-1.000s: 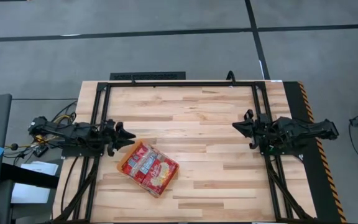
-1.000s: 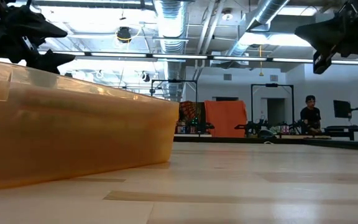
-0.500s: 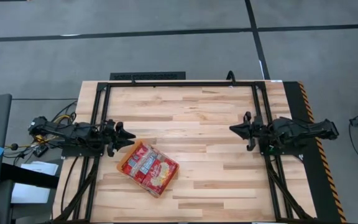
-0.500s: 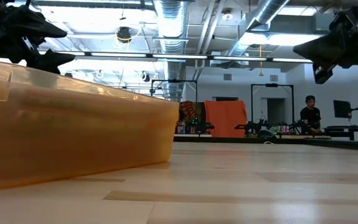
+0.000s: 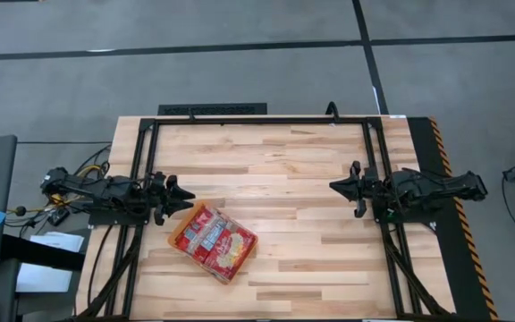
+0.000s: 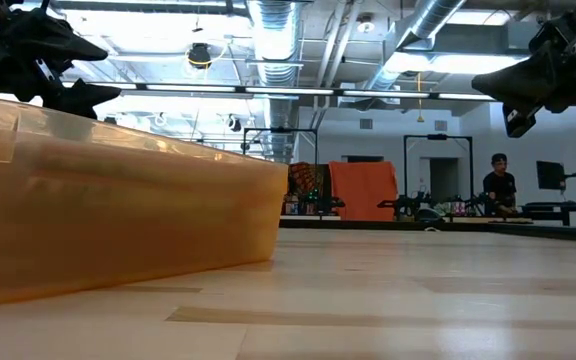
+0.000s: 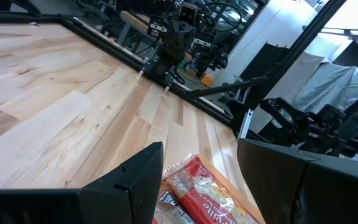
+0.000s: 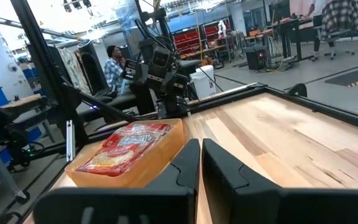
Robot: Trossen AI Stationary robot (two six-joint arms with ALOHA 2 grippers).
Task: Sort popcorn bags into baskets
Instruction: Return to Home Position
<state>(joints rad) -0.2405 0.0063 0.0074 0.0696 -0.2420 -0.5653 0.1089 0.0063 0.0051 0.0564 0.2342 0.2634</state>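
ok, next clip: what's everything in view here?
popcorn bags: several, exact count unclear, red with yellow panels, piled in the bin
bin: one, translucent orange, on the table's left side, set at an angle
table: one, light wood, with a black frame along its edges
people: at least two, one in a plaid shirt, one in dark clothing far back in the room
left gripper: dark, open, beside the bin
right gripper: dark, shut, over the table's right side
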